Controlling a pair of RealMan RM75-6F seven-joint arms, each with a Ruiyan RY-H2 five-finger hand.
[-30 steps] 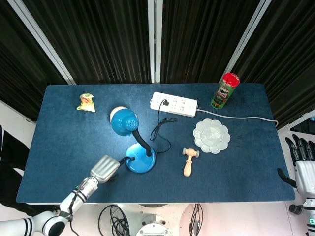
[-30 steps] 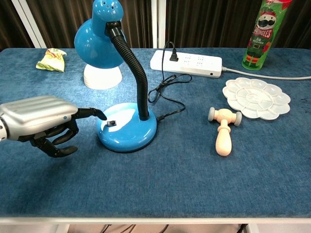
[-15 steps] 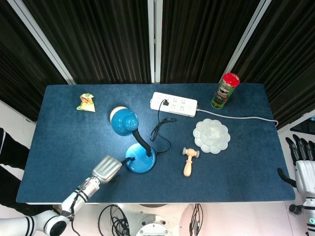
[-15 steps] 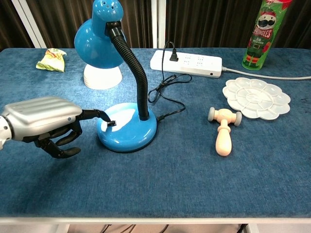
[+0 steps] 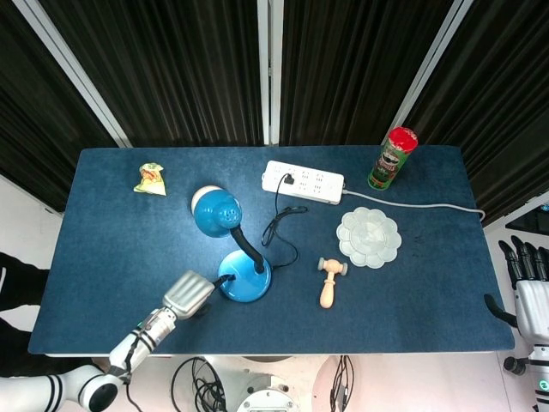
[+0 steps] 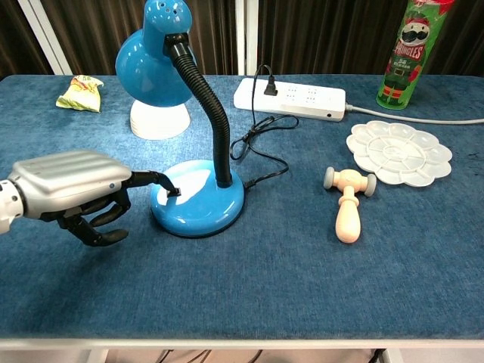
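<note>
The left hand (image 6: 72,185) was positioned beside the lamp (image 6: 198,198) base near the table's (image 6: 265,287) front edge. One fingertip was extended onto the switch (image 6: 173,192) on the base; the remaining fingers were curled under, and nothing was held. The right hand (image 5: 525,283) was seen off the table's right end, fingers extended and apart, empty. A hammer (image 6: 349,200) lay right of the lamp.

A robot lab: blue cloth-covered table (image 5: 111,206) of test props, backed by black curtains (image 5: 180,69).
</note>
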